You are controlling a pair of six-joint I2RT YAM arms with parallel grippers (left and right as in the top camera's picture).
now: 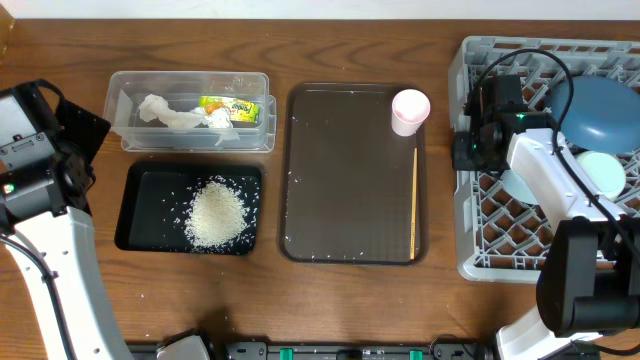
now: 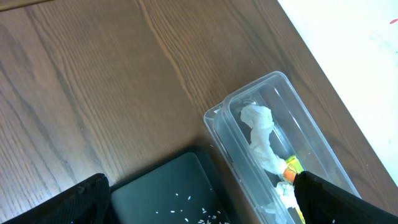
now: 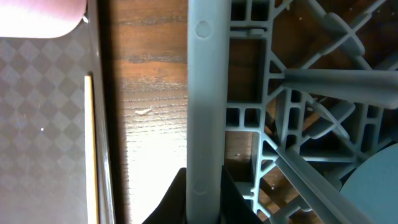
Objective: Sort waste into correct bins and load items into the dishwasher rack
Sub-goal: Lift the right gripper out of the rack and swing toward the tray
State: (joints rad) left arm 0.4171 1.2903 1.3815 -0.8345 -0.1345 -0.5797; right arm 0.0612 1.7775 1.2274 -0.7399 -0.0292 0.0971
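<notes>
The rice heap [image 1: 217, 213] lies in the black tray [image 1: 135, 215]. The tissue [image 1: 165, 113] and the yellow-green wrapper [image 1: 228, 107] lie in the clear tub [image 1: 190, 142]. The pink cup [image 1: 410, 110] and the chopsticks [image 1: 414, 200] are on the brown tray. The dark blue plate [image 1: 600, 110], the mint green bowl [image 1: 603, 172] and the light blue bowl [image 1: 518, 186] sit in the grey dishwasher rack [image 1: 470, 245]. My right gripper [image 3: 204, 186] is shut on the rack's left rim [image 3: 205, 93]. My left gripper [image 2: 202, 202] is open and empty above the tub's left end [image 2: 214, 118] and the black tray's corner.
The dark brown serving tray [image 1: 340, 180] lies between the bins and the rack, with stray rice grains on it. Bare wooden table [image 2: 93, 81] lies left of the tub. The rack reaches the table's right edge.
</notes>
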